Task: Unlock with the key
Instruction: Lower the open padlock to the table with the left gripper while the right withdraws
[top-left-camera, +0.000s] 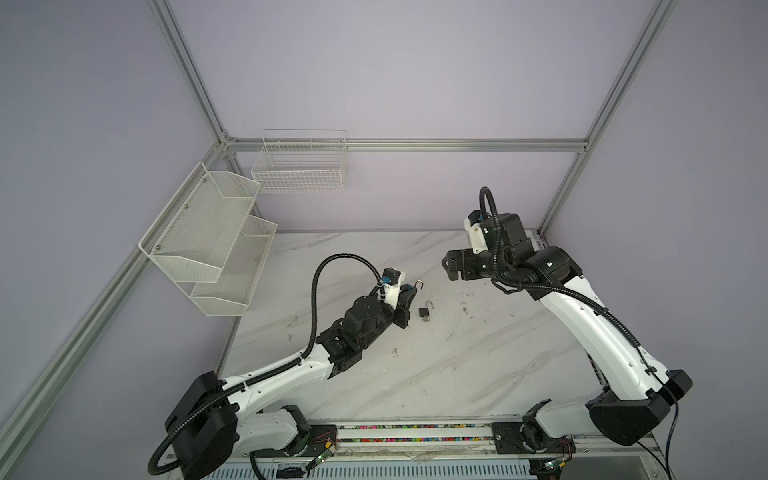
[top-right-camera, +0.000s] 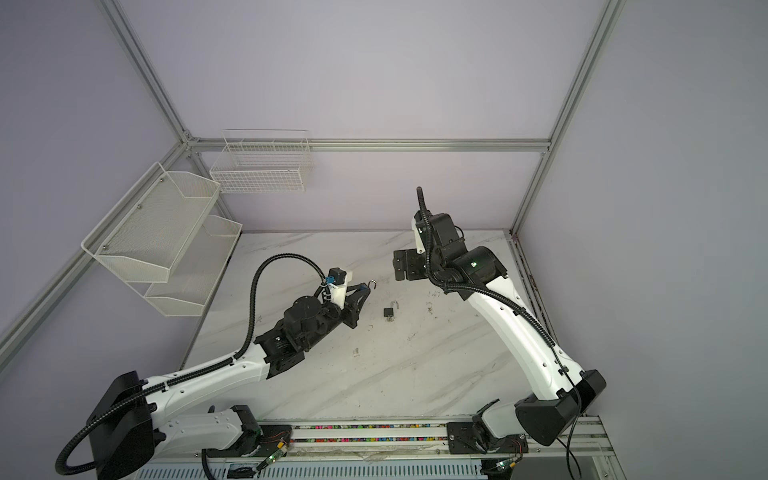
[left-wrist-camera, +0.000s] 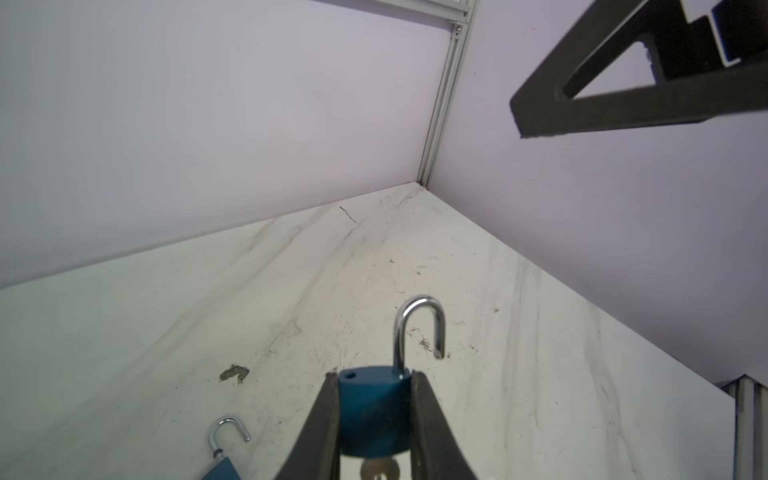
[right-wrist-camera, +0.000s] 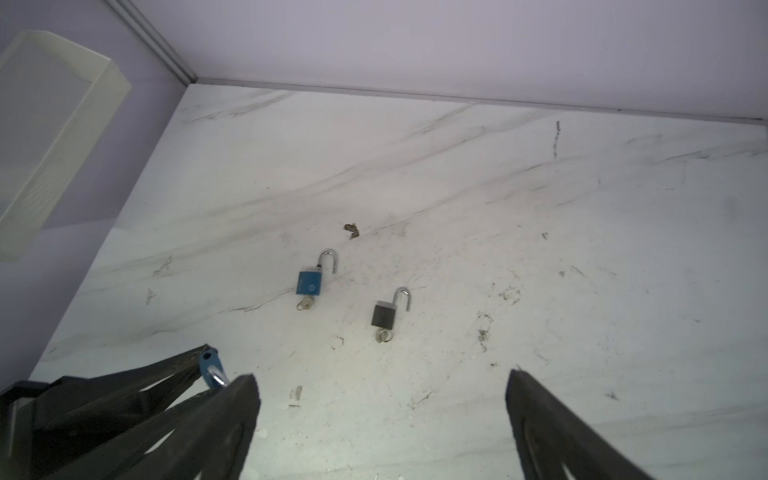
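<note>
Left tool (left-wrist-camera: 375, 378) grips a blue padlock (left-wrist-camera: 370, 411) above the bench (top-left-camera: 457, 374), left of centre, shackle (left-wrist-camera: 419, 320) sprung open and key (left-wrist-camera: 380, 469) in its base, so unlocking looks done. Right tool (right-wrist-camera: 381, 376) hangs wide and empty just right of centre; a second blue padlock (right-wrist-camera: 309, 283) and a black padlock (right-wrist-camera: 384, 314) lie mid-bench, both open, blocking nothing.

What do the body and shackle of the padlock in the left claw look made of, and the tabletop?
Body of the held padlock: likely metal under matte blue paint; even colour, dull sheen. Shackle: polished steel or chrome plating; bright mirror-like highlights. Tabletop: marble-look slab, grey veins on white, scuffed; stone, tile or laminate, cannot tell.
</note>
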